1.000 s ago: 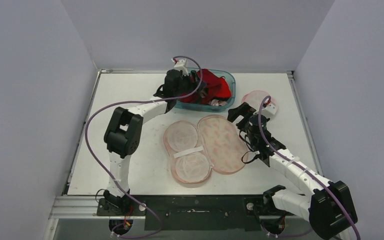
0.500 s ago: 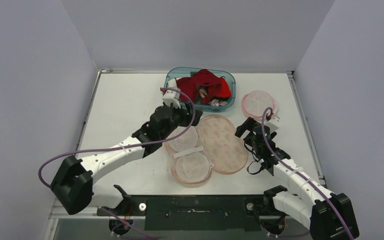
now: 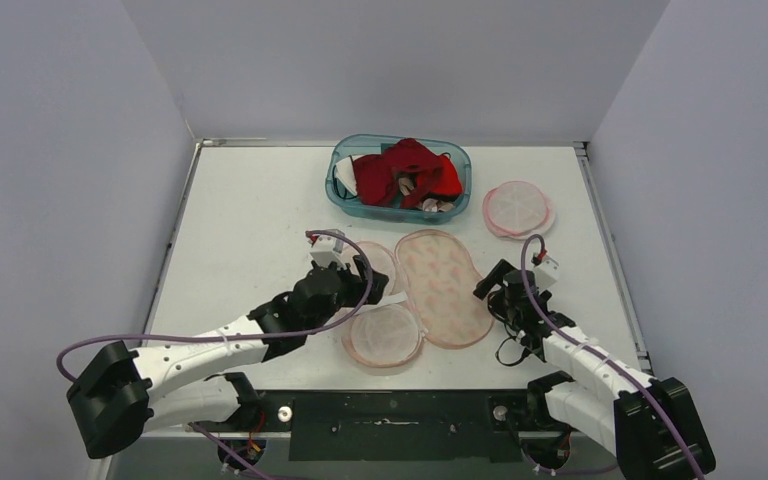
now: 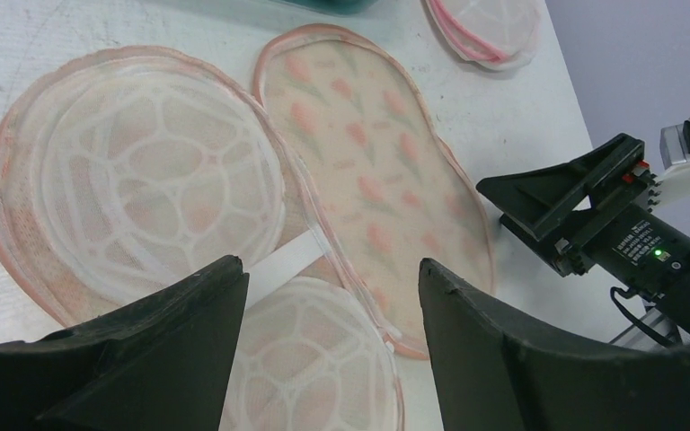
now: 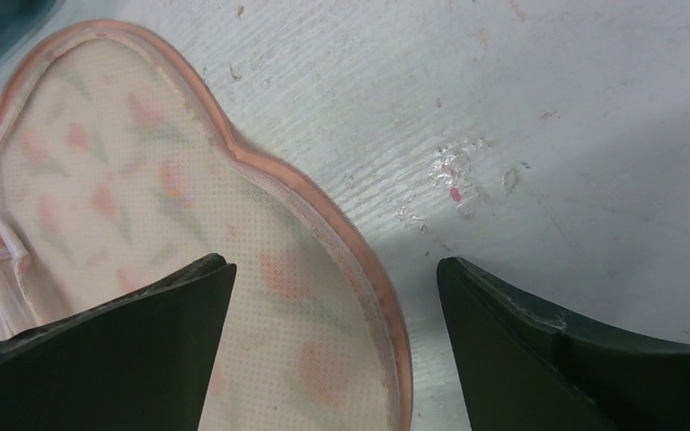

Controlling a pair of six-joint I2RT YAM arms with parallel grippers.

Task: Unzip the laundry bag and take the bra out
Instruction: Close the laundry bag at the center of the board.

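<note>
The pink mesh laundry bag (image 3: 375, 300) lies unzipped and spread flat mid-table. Its two-cup half (image 4: 144, 189) is on the left and its floral flap (image 3: 445, 288) on the right. A red bra (image 3: 405, 170) sits bunched in the teal bin (image 3: 338, 190) at the back. My left gripper (image 3: 362, 278) hovers open over the cup half, its jaws (image 4: 328, 268) straddling the white strap and zipper edge with nothing held. My right gripper (image 3: 495, 285) stands open at the flap's right rim (image 5: 386, 305), its jaws (image 5: 334, 265) empty.
A second round pink mesh bag (image 3: 517, 207) lies at the back right, beside the bin. The right gripper's black body (image 4: 575, 193) shows close to the flap's right edge in the left wrist view. Grey walls enclose the table on three sides.
My left arm has pulled back from the teal bin to over the bag's cup half, leaving the red bra in the bin. My right arm has drawn nearer the front edge.
</note>
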